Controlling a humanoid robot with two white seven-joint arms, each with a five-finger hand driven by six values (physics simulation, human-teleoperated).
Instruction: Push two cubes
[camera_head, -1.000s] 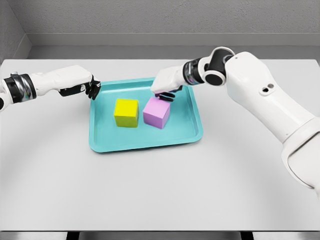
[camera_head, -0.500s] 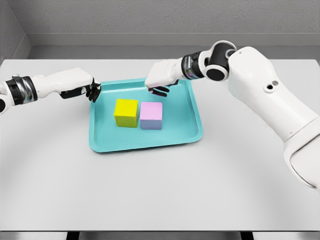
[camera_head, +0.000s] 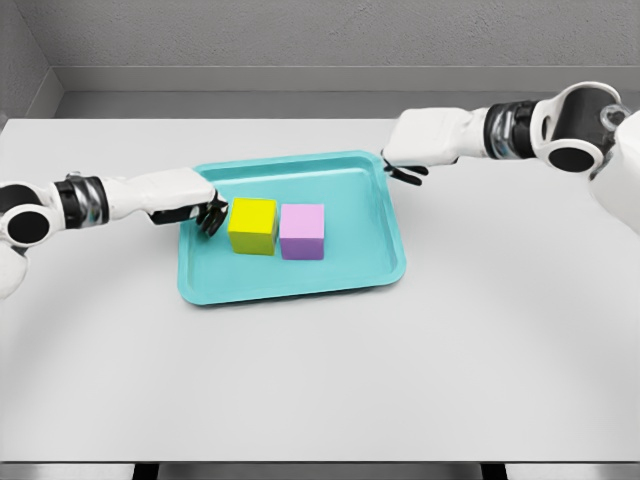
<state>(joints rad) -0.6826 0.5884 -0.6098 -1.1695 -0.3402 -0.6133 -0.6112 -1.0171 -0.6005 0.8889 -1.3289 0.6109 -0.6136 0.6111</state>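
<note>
The yellow cube (camera_head: 253, 225) and the pink cube (camera_head: 302, 231) sit side by side in the middle of the shallow teal rectangular tray (camera_head: 385, 262), and their near faces seem to touch or almost touch. The tray lies flat on the white table (camera_head: 320, 370).

The left hand (camera_head: 195, 205) is just at the left of the yellow cube, over the left rim of the tray. Its dark fingertips (camera_head: 213, 219) are curled downward and reach the left face of the yellow cube; they hold nothing. The pink cube is on the far side of the yellow cube from this hand.

The right hand (camera_head: 415, 150) is at the far right corner of the tray, well apart from both cubes, which lie to its lower left. Its fingers are bent under the white palm and grip nothing.
</note>
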